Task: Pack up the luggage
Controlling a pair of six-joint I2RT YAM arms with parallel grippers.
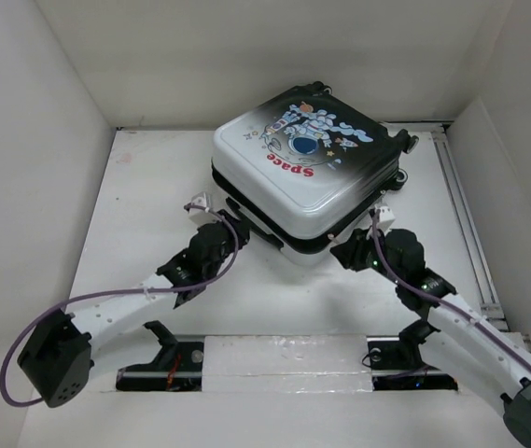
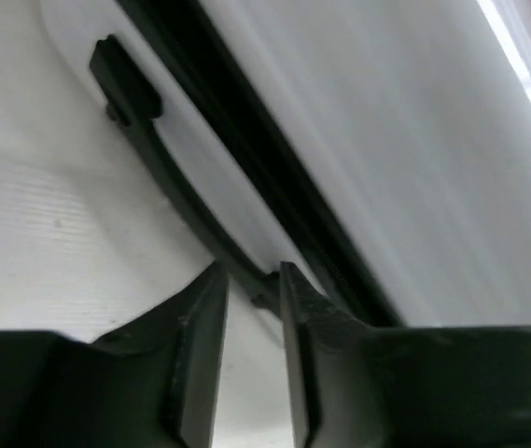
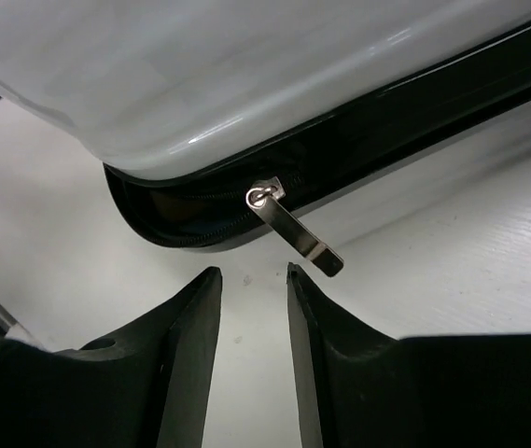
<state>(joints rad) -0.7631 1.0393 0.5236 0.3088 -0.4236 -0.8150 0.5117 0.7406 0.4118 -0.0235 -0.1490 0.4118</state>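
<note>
right gripper (image 3: 252,271) slightly spread, empty; centre it on the zipper pull (image 3: 295,233) mid-frame; pinch squarely; drag along the luggage (image 3: 246,84) seam

Left arm (image 1: 125,313) lies low and stretched forward, elbow swung out to its left, wrist cocked inward. The left gripper (image 2: 251,280) has its jaws parted by a narrow slot, both dark fingers (image 2: 195,345) level and pointing straight ahead. Right arm (image 1: 470,331) mirrors it, reaching forward with the wrist turned inward. The right gripper (image 3: 246,275) also has its jaws a narrow gap apart, nothing between the tips, fingers (image 3: 340,345) aimed ahead.
</note>
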